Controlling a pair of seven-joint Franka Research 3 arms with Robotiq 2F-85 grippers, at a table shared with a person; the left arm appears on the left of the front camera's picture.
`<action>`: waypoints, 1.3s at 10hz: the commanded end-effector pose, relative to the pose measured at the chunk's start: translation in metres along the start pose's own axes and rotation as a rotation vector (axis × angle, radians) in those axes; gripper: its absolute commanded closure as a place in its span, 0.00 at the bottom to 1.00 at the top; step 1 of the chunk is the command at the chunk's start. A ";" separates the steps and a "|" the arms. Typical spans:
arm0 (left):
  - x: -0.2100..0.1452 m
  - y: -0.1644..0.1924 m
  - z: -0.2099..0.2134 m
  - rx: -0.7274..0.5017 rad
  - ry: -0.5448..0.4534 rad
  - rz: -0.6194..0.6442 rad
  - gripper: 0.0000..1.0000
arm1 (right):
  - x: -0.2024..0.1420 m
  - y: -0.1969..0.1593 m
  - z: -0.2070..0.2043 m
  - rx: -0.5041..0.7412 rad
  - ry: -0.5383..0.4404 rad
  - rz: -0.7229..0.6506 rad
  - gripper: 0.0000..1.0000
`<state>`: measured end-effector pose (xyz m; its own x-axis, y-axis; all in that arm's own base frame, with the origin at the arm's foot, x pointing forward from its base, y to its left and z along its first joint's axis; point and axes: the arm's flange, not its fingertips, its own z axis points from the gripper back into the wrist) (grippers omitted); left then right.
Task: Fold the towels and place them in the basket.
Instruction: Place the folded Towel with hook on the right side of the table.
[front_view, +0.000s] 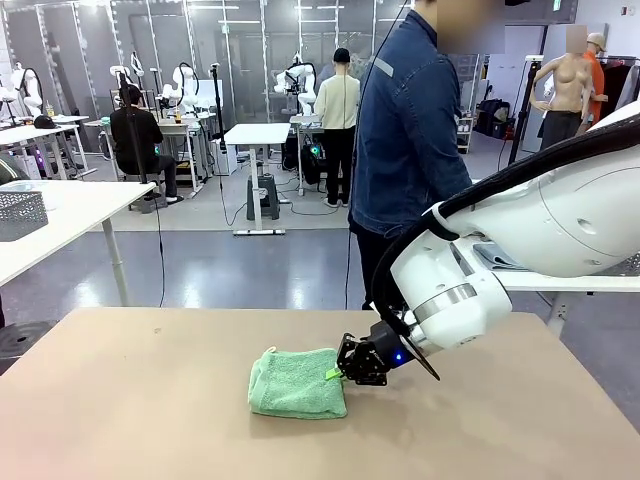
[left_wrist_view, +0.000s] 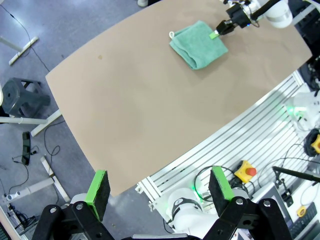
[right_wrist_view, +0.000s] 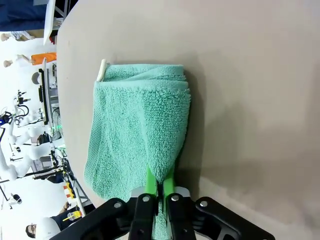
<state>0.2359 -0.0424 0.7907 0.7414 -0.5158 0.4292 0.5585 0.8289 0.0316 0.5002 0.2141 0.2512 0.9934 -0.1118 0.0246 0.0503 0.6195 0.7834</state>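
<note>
A folded mint green towel (front_view: 298, 383) lies flat on the tan table (front_view: 150, 400), a little right of the middle; its white corner loop (right_wrist_view: 102, 70) points away from the wrist camera. My right gripper (front_view: 338, 372) is low at the towel's right edge and shut on it, the green pads (right_wrist_view: 150, 182) pinching the terry edge (right_wrist_view: 165, 172). The towel (left_wrist_view: 198, 44) and the right gripper (left_wrist_view: 216, 33) show far off in the left wrist view. High above the table's near edge, my left gripper (left_wrist_view: 159, 191) stands open with nothing between its fingers. A basket is on the white table at the far left of the front view.
A person in a denim jacket (front_view: 405, 130) stands at the far side of the table, just beyond the right arm. A stool (left_wrist_view: 22, 97) and cables lie on the floor off the table's left end. The tabletop left of the towel is bare.
</note>
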 end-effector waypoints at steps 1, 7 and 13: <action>0.000 0.001 0.001 0.002 -0.008 -0.007 0.00 | 0.000 -0.002 -0.001 0.007 0.007 0.007 1.00; 0.000 0.001 0.001 0.002 -0.008 -0.007 0.00 | -0.008 0.003 0.102 0.002 0.024 0.133 0.95; 0.000 0.001 0.001 0.002 -0.008 -0.007 0.00 | 0.018 -0.089 0.212 -0.265 -0.030 0.155 0.95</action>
<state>0.2359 -0.0422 0.7907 0.7415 -0.5156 0.4294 0.5583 0.8290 0.0314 0.4920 0.0058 0.3214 0.9838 -0.0483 0.1726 -0.0661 0.7971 0.6002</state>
